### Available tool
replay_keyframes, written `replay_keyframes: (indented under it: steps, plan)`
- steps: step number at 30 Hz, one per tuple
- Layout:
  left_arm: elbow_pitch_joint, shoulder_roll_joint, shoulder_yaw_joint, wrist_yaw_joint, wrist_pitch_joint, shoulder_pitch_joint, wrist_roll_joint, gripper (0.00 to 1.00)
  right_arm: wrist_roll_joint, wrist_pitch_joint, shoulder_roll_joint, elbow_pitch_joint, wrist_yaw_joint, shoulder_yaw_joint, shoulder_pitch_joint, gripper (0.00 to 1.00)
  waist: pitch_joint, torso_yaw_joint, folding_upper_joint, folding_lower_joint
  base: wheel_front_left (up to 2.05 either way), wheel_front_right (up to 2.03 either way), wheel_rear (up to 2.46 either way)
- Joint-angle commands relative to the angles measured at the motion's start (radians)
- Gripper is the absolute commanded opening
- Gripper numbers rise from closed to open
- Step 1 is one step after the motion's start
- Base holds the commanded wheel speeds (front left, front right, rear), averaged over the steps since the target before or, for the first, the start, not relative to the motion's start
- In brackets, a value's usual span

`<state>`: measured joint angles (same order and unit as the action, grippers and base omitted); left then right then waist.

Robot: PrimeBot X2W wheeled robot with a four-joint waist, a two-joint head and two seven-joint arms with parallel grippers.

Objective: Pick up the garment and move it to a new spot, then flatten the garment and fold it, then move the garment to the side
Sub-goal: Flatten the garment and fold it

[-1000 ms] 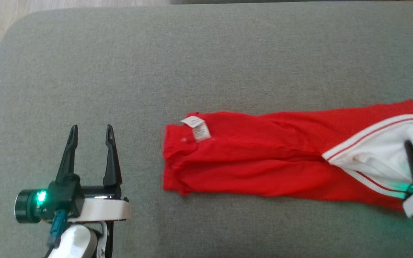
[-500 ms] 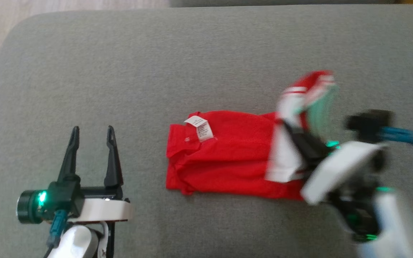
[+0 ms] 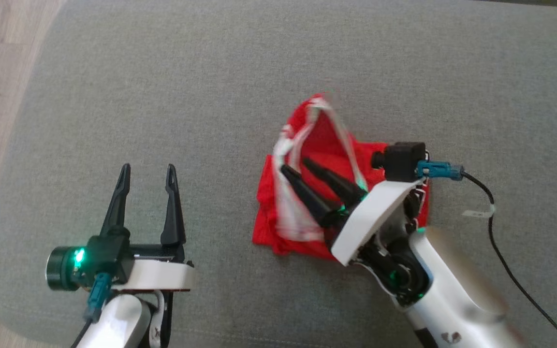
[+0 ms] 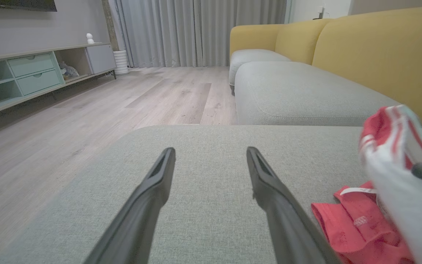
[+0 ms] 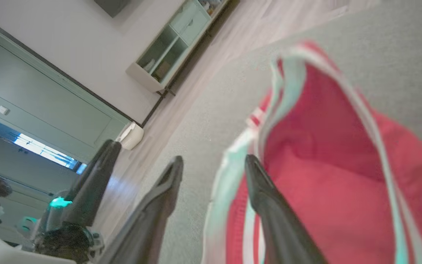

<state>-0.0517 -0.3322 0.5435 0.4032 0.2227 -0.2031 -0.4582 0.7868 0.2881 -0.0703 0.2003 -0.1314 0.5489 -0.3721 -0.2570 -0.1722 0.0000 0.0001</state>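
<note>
The red garment (image 3: 327, 145) lies bunched in the middle of the frame on the gray cushion (image 3: 211, 96). The right end effector (image 3: 294, 164) is over it, fingers (image 3: 306, 194) apart, with the striped edge (image 3: 282, 145) loose around them. The left end effector (image 3: 148, 167), lower left, is wide apart and empty. Best to slide the fingers out slowly so the edge drops flat, not snagged.

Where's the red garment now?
Head view, right of centre on the grey cushion: the red garment lies bunched beneath the right gripper, well apart from the left gripper on its left.
</note>
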Motion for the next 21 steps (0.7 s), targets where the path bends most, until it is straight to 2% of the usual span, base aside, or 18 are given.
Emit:
replay_keyframes:
  steps: [1, 5, 9, 14, 17, 21]
  plan:
    - [0.023, -0.013, -0.045, -0.002, 0.013, -0.035, -0.008, 1.0, 0.005, -0.044, 0.02, -0.04, 0.001, 0.028, -0.033, 1.0, -0.001, 0.006, 0.0, -0.0001, 0.0, 0.0, 0.0]
    - [0.016, -0.015, -0.051, -0.003, 0.018, -0.033, -0.008, 1.0, -0.002, -0.168, 0.008, -0.096, 0.001, 0.079, -0.066, 1.0, 0.0, 0.027, 0.0, -0.0001, 0.0, 0.0, 0.0]
    - [0.015, -0.024, -0.057, 0.0, 0.021, -0.03, -0.005, 1.0, -0.083, -0.335, -0.081, -0.198, 0.001, 0.049, -0.079, 1.0, 0.008, 0.055, 0.0, -0.0001, 0.0, 0.0, 0.0]
    - [0.019, -0.044, -0.063, 0.009, 0.019, -0.017, 0.0, 1.0, -0.285, -0.404, -0.188, -0.238, 0.001, -0.169, -0.003, 1.0, 0.024, 0.088, 0.0, -0.0001, 0.0, 0.0, 0.0]
    - [0.028, -0.059, -0.063, 0.017, 0.009, -0.008, 0.005, 1.0, -0.359, -0.383, -0.21, -0.265, 0.001, -0.31, 0.087, 1.0, 0.033, 0.106, 0.0, -0.0001, 0.0, 0.0, 0.0]
    - [0.04, -0.08, -0.067, 0.029, -0.005, 0.009, 0.01, 1.0, -0.418, -0.341, -0.207, -0.309, 0.001, -0.452, 0.219, 1.0, 0.05, 0.127, 0.0, -0.0001, 0.0, 0.0, 0.0]
